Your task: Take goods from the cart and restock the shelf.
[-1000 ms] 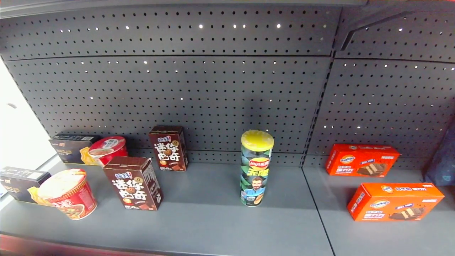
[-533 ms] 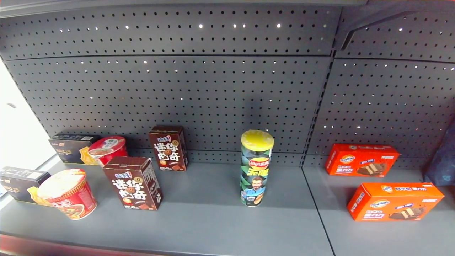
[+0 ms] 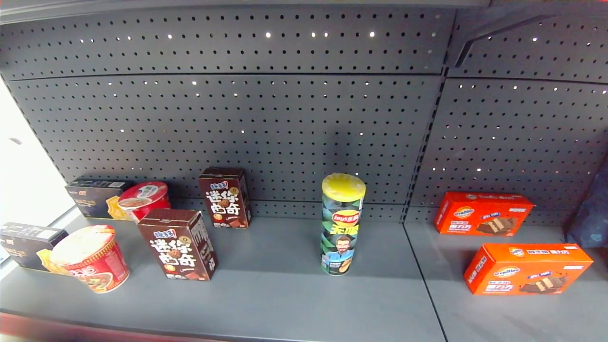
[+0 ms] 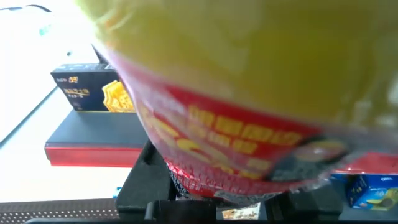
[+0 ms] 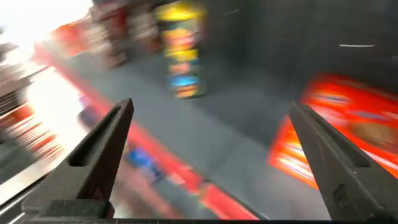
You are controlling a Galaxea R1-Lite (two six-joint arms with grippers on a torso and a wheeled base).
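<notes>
1. Your left gripper is clamped on a noodle cup, right against its camera.
2. Your right gripper has its jaws wide apart.
3. Farther, on the shelf, the chips can stands upright at 12 o'clock.

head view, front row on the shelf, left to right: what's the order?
black box → noodle cup → brown box → chip can → orange box
</notes>
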